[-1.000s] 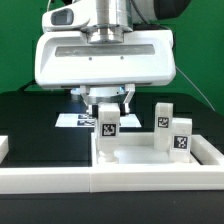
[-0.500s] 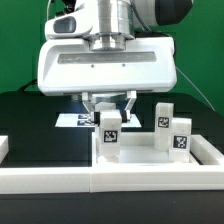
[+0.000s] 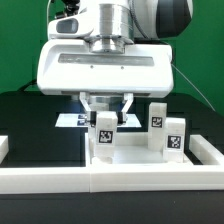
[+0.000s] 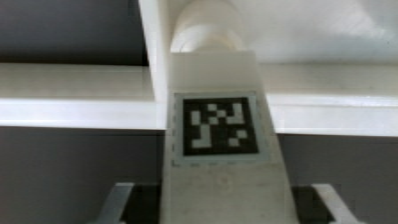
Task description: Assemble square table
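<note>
Clearly, the arm's two-finger gripper is clamped on a small white plastic block leg bearing a black-and-white square tag, its jaws partly closed against the leg's two sides near the top. In the wrist view the same leg fills the middle of the picture, tag facing the camera, with the dark fingers flanking it. The held leg stands upright just behind the front rim of the white plastic square tray-like top; whether its foot touches the tray floor cannot be told. Two more white tagged legs stand upright close together toward the exterior view's right. A flat white marker board lies behind on the black table.
</note>
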